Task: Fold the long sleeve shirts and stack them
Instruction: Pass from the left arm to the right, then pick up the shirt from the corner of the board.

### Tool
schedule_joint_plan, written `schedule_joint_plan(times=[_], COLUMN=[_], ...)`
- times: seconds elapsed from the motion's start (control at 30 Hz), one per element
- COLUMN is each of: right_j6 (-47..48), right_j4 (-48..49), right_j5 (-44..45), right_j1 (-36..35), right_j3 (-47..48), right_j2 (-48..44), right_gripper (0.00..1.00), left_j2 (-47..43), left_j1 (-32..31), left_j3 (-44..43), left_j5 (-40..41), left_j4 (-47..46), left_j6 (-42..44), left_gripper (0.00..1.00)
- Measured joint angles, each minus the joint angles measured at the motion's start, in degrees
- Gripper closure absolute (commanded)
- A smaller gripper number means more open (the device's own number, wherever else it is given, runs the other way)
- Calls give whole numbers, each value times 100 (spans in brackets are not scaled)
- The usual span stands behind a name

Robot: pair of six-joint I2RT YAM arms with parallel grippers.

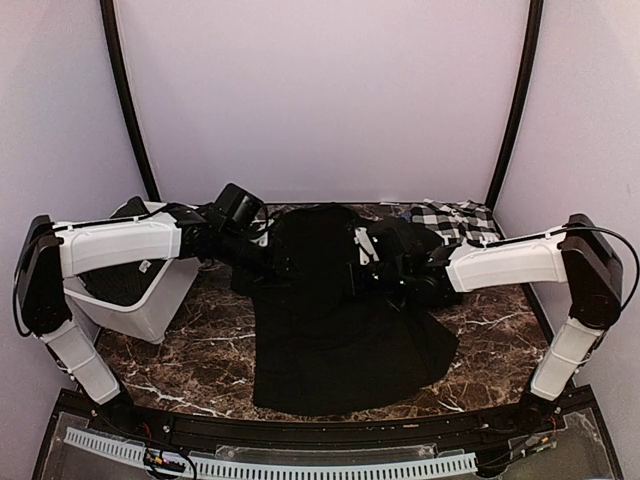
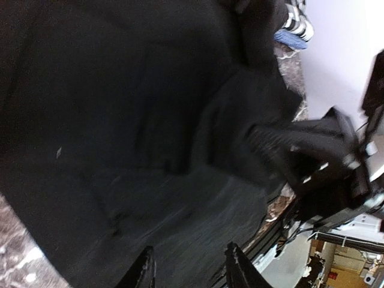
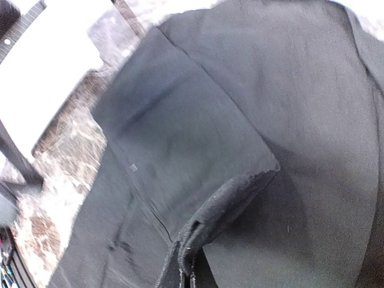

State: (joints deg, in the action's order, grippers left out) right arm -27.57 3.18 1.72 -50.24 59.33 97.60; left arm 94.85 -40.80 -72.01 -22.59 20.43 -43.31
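Observation:
A plain black long sleeve shirt [image 1: 335, 330] lies spread over the middle of the marble table and fills both wrist views [image 2: 120, 120] [image 3: 312, 120]. My right gripper [image 1: 363, 252] is at the shirt's upper right part. In the right wrist view it [image 3: 185, 258] is shut on a raised fold of the black cloth, with a layer folded over towards the left. My left gripper [image 1: 279, 264] is at the shirt's upper left edge. In the left wrist view it [image 2: 189, 247] is open just above the cloth and holds nothing. The black-and-white checked shirt [image 1: 455, 218] lies bunched at the back right.
A white plastic bin [image 1: 150, 300] with dark cloth in it stands at the left, under my left arm. Purple walls close in the back and the sides. The right arm's wrist [image 2: 324, 156] shows close by in the left wrist view.

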Motion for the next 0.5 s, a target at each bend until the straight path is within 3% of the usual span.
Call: schedule_joint_plan(times=[0.3,0.5], right_j6=[396,522], right_j4=[-83,-289], right_j5=[-68,-70], right_j1=[0,0], right_j3=[621,723], right_j2=[0,0], right_gripper=[100,100], left_j2=[-1816,-2253], left_j1=[-302,-927], left_j3=[2452,3399], left_j5=[229,66], left_j4=[761,684], left_j6=[-522,-1141], left_gripper=[62,59])
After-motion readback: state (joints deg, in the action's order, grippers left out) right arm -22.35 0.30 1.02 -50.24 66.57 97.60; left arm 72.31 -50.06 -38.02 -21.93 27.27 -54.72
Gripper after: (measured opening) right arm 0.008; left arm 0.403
